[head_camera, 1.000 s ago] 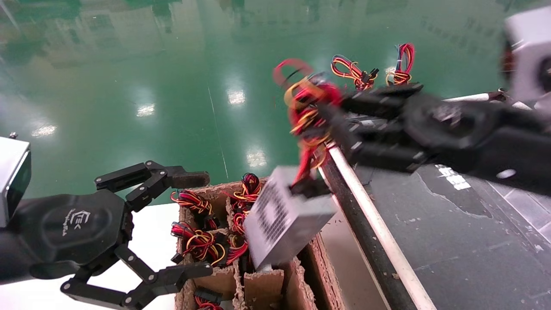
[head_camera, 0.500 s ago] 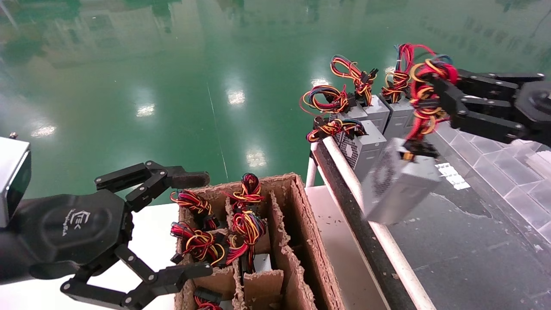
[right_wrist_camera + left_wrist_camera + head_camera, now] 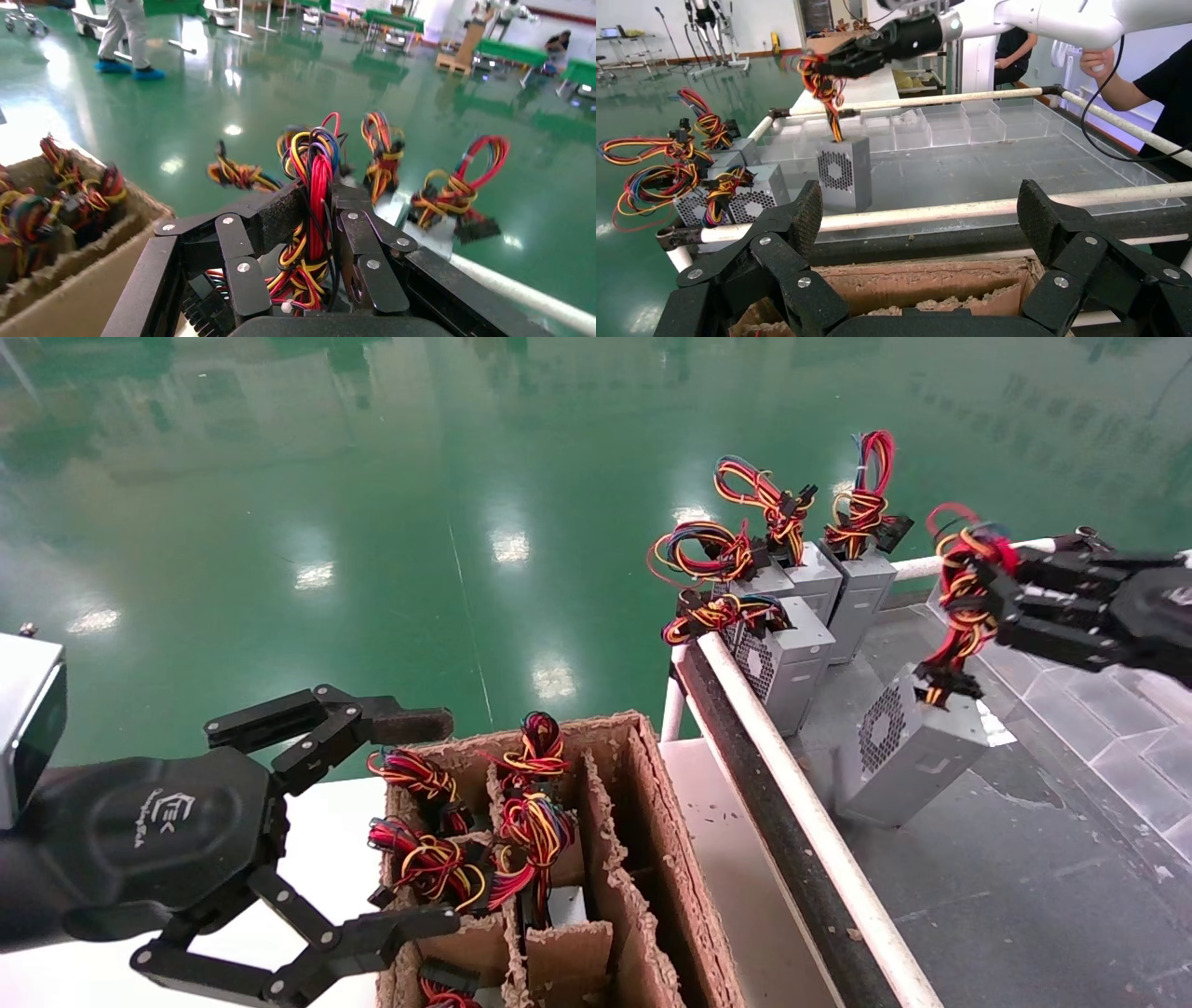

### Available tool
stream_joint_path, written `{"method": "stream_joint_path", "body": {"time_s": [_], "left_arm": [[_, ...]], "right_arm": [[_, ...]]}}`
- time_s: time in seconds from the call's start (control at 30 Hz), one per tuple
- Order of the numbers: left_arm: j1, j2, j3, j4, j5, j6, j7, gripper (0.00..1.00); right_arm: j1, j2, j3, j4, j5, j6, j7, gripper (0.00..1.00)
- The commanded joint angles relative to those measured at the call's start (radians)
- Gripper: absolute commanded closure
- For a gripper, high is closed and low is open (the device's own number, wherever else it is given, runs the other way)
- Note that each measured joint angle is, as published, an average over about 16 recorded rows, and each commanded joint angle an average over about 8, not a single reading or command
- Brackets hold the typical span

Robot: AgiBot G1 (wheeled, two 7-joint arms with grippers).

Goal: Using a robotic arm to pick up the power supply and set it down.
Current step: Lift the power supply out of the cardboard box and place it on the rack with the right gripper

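The power supply (image 3: 908, 747) is a small grey metal box with a round honeycomb fan vent on its side face, and a looped bundle of red, yellow and black wires (image 3: 964, 589) coming out of the top with a black connector at the base. It hangs upright above the dark bench (image 3: 1006, 859) near the white rail (image 3: 801, 794) along its left edge, just beside four other supplies (image 3: 805, 617) clustered at the far left corner. The right gripper (image 3: 1001, 598) has its black fingers clamped tight around the wire bundle, above the box. The left gripper (image 3: 410, 817) hangs spread wide open with nothing in it, over the cardboard box (image 3: 652, 822) with dividers and more wire bundles inside.
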State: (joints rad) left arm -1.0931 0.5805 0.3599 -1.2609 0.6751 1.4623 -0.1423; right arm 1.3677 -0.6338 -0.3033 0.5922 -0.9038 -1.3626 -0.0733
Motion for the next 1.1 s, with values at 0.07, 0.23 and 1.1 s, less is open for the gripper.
{"method": "stream_joint_path", "body": {"time_s": [0.07, 0.23, 1.1], "left_arm": [[0.0, 0.0, 0.0, 0.0, 0.0, 0.0, 0.0, 0.0], [0.0, 0.0, 0.0, 0.0, 0.0, 0.0, 0.0, 0.0], [0.0, 0.0, 0.0, 0.0, 0.0, 0.0, 0.0, 0.0]], "right_arm": [[0.032, -0.027, -0.014, -0.06, -0.027, 0.002, -0.032, 1.0], [0.097, -0.072, -0.043, -0.148, -0.075, -0.001, -0.074, 1.0], [0.357, -0.21, -0.121, -0.49, -0.215, 0.071, -0.235, 1.0]]}}
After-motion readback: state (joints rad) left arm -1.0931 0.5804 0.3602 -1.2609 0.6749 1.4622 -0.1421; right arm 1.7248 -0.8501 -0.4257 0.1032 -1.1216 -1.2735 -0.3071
